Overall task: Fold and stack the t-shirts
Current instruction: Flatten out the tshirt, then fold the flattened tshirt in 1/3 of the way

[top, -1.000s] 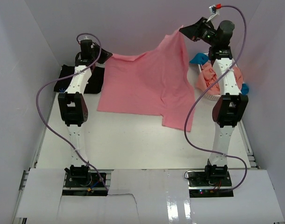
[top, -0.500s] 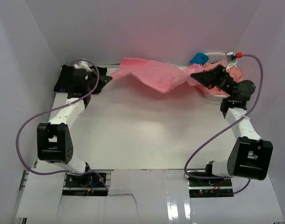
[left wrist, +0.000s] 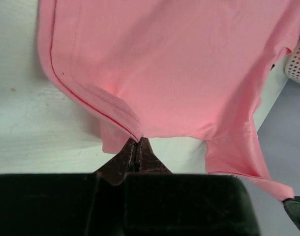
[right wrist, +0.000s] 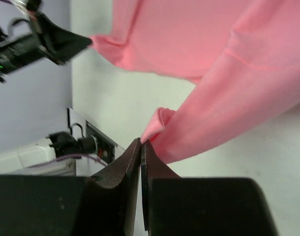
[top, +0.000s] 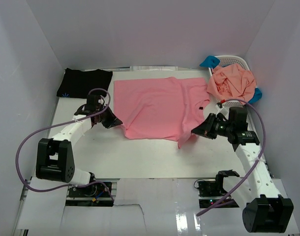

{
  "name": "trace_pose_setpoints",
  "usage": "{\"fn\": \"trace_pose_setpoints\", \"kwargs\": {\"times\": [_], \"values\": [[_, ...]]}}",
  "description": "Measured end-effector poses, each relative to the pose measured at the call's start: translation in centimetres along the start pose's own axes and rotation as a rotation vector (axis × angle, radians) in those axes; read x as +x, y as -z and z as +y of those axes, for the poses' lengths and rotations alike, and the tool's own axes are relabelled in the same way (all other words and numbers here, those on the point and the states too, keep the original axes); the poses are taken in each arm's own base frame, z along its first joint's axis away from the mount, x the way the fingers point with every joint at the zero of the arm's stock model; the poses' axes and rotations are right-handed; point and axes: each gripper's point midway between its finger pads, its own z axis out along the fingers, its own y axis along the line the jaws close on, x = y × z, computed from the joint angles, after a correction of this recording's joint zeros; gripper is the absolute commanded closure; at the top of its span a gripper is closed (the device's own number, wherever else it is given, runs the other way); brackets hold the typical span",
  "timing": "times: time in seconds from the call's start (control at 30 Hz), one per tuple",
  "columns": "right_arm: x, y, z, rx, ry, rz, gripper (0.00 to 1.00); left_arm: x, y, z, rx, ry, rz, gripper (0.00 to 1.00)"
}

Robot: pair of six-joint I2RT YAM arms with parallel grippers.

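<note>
The white desk (top: 140, 152) carries the rose-pink t-shirt (top: 157, 105) spread almost flat across its middle. The shirt's long axis runs left to right, with the stitched hem toward the left arm and what looks like a sleeve trailing off the near right corner. The whole cloth lies on the far side of both grippers, so any fold would judge to carry the near edge away from the arm bases. The black t-shirt (top: 83, 82) lies flat at the far left corner, apart from the pink one. At the far right, the white lattice basket (top: 236, 60) holds a heaped salmon-orange t-shirt (top: 233, 82), with a bright blue t-shirt (top: 209, 62) poking out beside it. The left gripper (left wrist: 136, 142) is clamped on the near left hem corner. The right gripper (right wrist: 141, 142) is pinched shut on the bunched end of the near right flap. Each arm is nearest its own corner.
</note>
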Motion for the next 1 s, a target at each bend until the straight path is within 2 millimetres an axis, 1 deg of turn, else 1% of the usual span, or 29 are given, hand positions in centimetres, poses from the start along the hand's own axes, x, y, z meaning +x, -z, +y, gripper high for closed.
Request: {"fn": "trace_pose_setpoints", "kwargs": {"times": [0.1, 0.27, 0.33, 0.4, 0.5, 0.6, 0.7, 0.77, 0.9, 1.0], "values": [[4.5, 0.6, -2.6, 0.1, -0.067, 0.107, 0.92, 1.0, 0.4, 1.2, -0.053, 0.006, 0.031, 1.0], [11.5, 2.1, -6.6, 0.23, -0.161, 0.243, 0.92, 2.8, 0.5, 4.1, -0.15, 0.039, 0.08, 1.0], [13.4, 2.7, -7.6, 0.269, -0.186, 0.276, 0.92, 3.6, 0.5, 5.4, -0.183, 0.061, 0.103, 1.0], [14.5, 3.3, -8.2, 0.302, -0.193, 0.292, 0.92, 4.2, 0.8, 6.8, -0.21, 0.091, 0.115, 1.0], [15.2, 4.0, -8.6, 0.331, -0.186, 0.29, 0.92, 4.4, 1.8, 8.5, -0.237, 0.141, 0.104, 1.0], [15.3, 4.4, -8.6, 0.346, -0.177, 0.278, 0.92, 3.0, 3.2, 9.2, -0.232, 0.173, 0.046, 1.0], [15.1, 4.7, -8.5, 0.364, -0.178, 0.277, 0.92, 1.7, 4.0, 9.8, -0.232, 0.189, 0.002, 1.0], [14.5, 4.9, -8.4, 0.387, -0.171, 0.271, 0.92, 1.4, 4.1, 10.0, -0.236, 0.191, -0.003, 1.0], [12.2, 5.1, -7.7, 0.415, -0.133, 0.251, 0.92, 1.1, 4.2, 10.2, -0.24, 0.188, -0.002, 1.0], [11.6, 5.1, -8.0, 0.438, -0.116, 0.245, 0.92, 0.8, 4.1, 10.2, -0.241, 0.182, 0.0, 1.0]]}}
